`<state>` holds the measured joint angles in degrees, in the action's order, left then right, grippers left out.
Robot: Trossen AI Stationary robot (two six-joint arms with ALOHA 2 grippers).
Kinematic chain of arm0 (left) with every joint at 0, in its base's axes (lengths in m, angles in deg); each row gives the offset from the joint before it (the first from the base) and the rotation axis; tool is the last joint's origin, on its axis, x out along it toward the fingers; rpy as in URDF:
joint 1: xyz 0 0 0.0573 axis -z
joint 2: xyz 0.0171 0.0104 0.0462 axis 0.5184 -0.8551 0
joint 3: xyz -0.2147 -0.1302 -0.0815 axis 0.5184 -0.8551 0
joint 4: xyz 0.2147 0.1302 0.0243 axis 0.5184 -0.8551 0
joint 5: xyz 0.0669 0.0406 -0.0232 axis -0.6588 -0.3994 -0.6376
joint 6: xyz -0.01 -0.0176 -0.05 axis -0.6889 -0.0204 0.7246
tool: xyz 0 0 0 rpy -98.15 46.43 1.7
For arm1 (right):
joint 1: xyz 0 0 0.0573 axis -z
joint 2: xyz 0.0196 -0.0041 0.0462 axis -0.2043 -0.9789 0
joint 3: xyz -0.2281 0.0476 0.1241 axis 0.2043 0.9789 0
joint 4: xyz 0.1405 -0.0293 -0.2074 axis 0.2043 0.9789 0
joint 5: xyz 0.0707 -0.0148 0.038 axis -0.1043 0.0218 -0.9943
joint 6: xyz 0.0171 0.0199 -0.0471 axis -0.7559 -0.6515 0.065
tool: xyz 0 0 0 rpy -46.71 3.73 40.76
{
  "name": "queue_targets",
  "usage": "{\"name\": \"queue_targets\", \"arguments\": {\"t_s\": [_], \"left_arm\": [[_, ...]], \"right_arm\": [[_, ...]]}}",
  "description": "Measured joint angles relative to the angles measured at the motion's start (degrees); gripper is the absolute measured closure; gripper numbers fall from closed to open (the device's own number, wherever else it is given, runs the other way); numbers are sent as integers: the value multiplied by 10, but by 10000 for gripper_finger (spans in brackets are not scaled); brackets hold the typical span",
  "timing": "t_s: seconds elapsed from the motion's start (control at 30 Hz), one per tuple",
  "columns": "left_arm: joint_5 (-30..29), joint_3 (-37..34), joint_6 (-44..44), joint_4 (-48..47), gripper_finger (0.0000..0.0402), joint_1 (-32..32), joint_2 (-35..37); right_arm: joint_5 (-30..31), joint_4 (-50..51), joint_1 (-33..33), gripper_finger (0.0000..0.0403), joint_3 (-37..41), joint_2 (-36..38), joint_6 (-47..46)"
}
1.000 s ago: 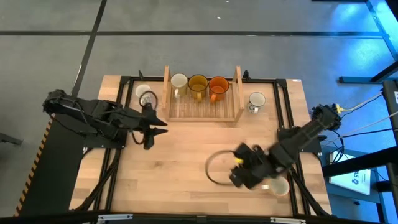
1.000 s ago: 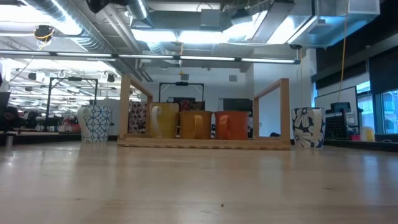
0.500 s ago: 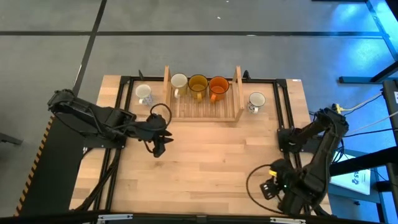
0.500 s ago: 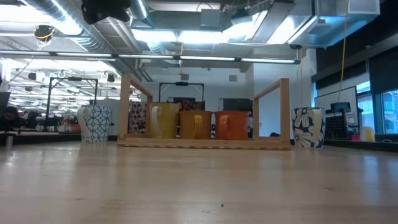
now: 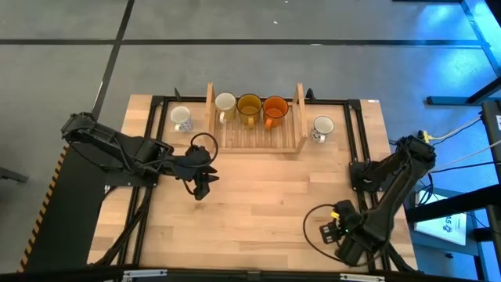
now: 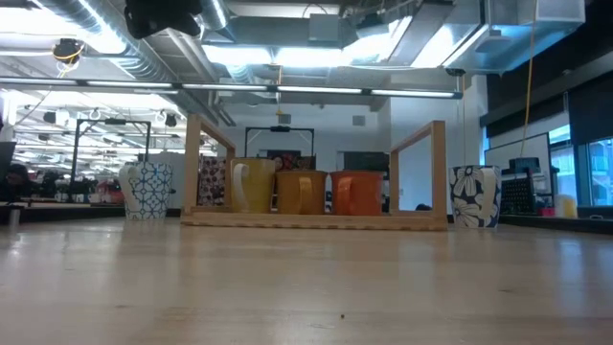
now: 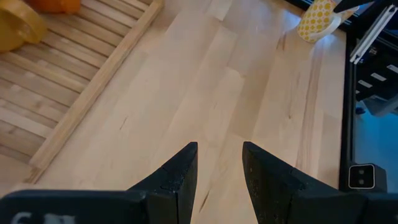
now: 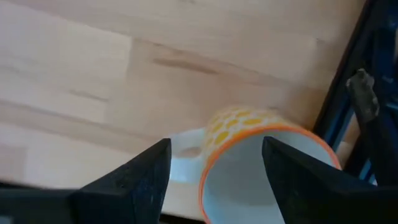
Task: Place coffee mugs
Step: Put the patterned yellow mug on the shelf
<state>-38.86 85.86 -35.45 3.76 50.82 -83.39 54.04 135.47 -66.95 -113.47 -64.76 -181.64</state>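
A slatted wooden rack (image 5: pixel 254 125) at the far middle holds a cream mug (image 5: pixel 225 103), an amber mug (image 5: pixel 249 104) and an orange mug (image 5: pixel 275 106), all upright. One white patterned mug (image 5: pixel 181 117) stands left of the rack and another (image 5: pixel 322 125) to its right. A yellow-patterned mug with an orange rim (image 8: pixel 249 149) stands near the table's near right corner. My right gripper (image 8: pixel 216 146) is open above it, one finger outside the rim by the handle and the other over the opening; I cannot tell whether they touch. My left gripper (image 7: pixel 219 146) is open over bare wood near the rack's near left corner (image 5: pixel 205 184).
Dark metal frame rails (image 5: pixel 356 149) run along the table's left, right and far sides. The rack's two upright end boards (image 6: pixel 437 172) stand at its sides. Bare wood lies in the table's middle and near left (image 5: pixel 235 211). The yellow-patterned mug (image 7: pixel 317 18) also shows in the left wrist view.
My right arm has swung from the table's near middle toward the near right corner and now covers the yellow-patterned mug in the high view. My left gripper has moved from beside the left white mug toward the near edge and a little to the right.
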Motion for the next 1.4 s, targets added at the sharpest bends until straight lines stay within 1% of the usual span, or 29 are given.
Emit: {"name": "queue_targets", "arguments": {"t_s": [0.1, 0.2, 0.47, 0.6, 0.77, 0.93, 1.0, 1.13, 1.27, 1.4], "left_arm": [[0, 0, 0, 0, 280, 0, 0], [-1, 0, -3, 0, 280, 0, 0], [-15, 0, -13, 0, 280, -1, 0], [-15, 0, -29, 0, 280, -1, 0], [-15, 0, -35, 0, 280, -1, 0], [-15, 0, -40, 0, 280, -1, 0], [-16, 0, -49, 0, 280, -1, 0], [-16, 0, -50, 0, 280, -1, 0], [-14, 0, -64, 0, 280, -1, 4], [-14, 0, -74, -1, 280, -1, 20]], "right_arm": [[-18, -13, 7, 163, 17, 0, -2], [-28, -26, 8, 177, 31, 0, -5], [-37, -49, 8, 258, 50, 0, -13], [-34, -79, 8, 292, 68, 0, -10], [-33, -104, 8, 332, 81, 0, 1], [-20, -101, 8, 388, 81, 0, 38], [-19, -104, 8, 393, 81, 0, 65], [-15, -108, 8, 388, 81, 0, 111], [19, -128, 9, 396, 72, 0, 174], [43, -127, 29, 397, 61, 0, 245]]}}
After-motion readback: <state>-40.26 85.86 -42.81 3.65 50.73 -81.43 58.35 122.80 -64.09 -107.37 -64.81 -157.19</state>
